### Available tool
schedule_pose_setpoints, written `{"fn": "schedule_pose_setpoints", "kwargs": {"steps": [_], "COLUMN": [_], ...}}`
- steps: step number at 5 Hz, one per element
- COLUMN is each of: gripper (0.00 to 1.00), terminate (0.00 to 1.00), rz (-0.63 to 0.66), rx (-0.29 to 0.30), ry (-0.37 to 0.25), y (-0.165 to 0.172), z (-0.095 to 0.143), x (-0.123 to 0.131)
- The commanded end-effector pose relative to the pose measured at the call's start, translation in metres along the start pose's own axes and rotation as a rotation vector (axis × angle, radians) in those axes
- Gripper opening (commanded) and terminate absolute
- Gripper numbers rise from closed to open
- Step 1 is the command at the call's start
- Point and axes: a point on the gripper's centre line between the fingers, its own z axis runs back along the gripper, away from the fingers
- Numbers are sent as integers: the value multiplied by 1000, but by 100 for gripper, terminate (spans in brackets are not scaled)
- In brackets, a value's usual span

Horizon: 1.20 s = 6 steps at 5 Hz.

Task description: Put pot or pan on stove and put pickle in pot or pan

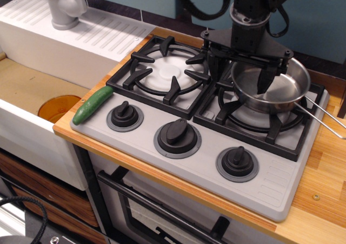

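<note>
Gripper [242,71] is over the right burner w/ its black fingers [264,80] straddling the near-left wall of the pan [270,87]: one finger reaches down inside the bowl, the other sits outside by the rim. Not clamped on the rim, jaws fully open. Pan is on or just above the right grate [259,119], can't tell if it's fully resting; it seems roughly level, wire handle [324,117] sticking out to the right past the stove edge over the wood counter [324,173].

Stove [211,163] is grey, two burners, three black knobs along the front. Left burner [165,73] has its white disc showing, nothing on it.

Pickle [92,105] lies at the front-left corner of the stove, partly on the grey top, partly on the wood edge, just left of the left knob [125,115], well apart from the pan. Pan interior is shiny, nothing else seen in it but the finger.

Left of the stove: white sink [32,92] w/ an orange disc [58,107] in the basin, grey tap [64,6] at the back.
</note>
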Motion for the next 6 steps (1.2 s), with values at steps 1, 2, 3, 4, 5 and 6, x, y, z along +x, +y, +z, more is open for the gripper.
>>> {"fn": "schedule_pose_setpoints", "kwargs": {"steps": [1,2,3,4,5,6], "gripper": [100,100,100,100,100,100], "terminate": [0,0,0,0,0,0], "rz": [-2,-4,-6,-7,2,6], "rx": [-29,-50,-75,-81,-86,-93], "ry": [-87,-116,-147,-163,-178,-182], "y": [2,2,3,5,4,2], "z": [48,34,15,7,1,-1], "x": [21,18,11,5,-2,-6]}}
